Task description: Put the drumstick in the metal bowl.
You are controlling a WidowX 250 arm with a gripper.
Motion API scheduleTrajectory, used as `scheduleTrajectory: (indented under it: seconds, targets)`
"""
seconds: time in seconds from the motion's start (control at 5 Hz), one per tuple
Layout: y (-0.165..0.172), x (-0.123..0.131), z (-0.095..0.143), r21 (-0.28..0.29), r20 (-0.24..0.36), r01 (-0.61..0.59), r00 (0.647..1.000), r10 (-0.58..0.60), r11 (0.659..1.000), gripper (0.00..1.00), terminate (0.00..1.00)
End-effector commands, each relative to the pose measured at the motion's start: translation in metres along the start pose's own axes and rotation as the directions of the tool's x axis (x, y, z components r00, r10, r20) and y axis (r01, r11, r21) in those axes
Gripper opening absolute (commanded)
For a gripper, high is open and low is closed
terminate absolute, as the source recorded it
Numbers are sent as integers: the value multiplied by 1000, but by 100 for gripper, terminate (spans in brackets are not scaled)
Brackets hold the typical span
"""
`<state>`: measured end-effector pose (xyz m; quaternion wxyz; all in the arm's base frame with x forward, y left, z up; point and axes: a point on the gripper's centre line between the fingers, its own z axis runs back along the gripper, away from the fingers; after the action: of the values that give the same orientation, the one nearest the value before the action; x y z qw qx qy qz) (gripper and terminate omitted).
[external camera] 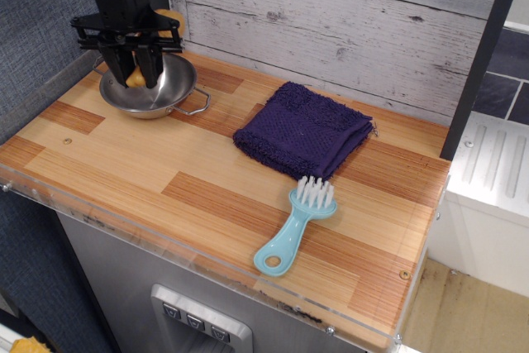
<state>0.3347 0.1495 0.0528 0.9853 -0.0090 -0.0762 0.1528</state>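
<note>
The metal bowl (161, 97) stands at the back left of the wooden counter, one wire loop handle pointing right. My black gripper (135, 70) reaches down into the bowl from above. It is shut on the tan-orange drumstick (135, 78), whose lower end shows between the fingers just inside the bowl. Another orange part of the drumstick peeks out behind the gripper body near the wall (171, 19). The gripper hides the rest of it.
A folded dark-blue towel (304, 130) lies right of the bowl at mid-counter. A light-blue brush (296, 225) lies near the front edge. A grey plank wall (347, 31) runs along the back, and a dark post (479, 64) stands at the right.
</note>
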Motion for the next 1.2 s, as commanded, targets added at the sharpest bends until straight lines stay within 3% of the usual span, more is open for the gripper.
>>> scheduleTrajectory:
  seconds: [0.0,0.2,0.4,0.6,1.0]
  targets:
    - [8,2,4,47,-16,8,1000,-7,999,100,0]
    - [1,-1,22,29,10,56,998,-57,998,100,0]
    - [-15,-16,58,29,47,155,987,-156,987,100,0]
    - [-29,-30,68,24,31,251,967,-251,968,100,0]
    - [-33,-44,59,14,-25,273,962,-272,962,100,0]
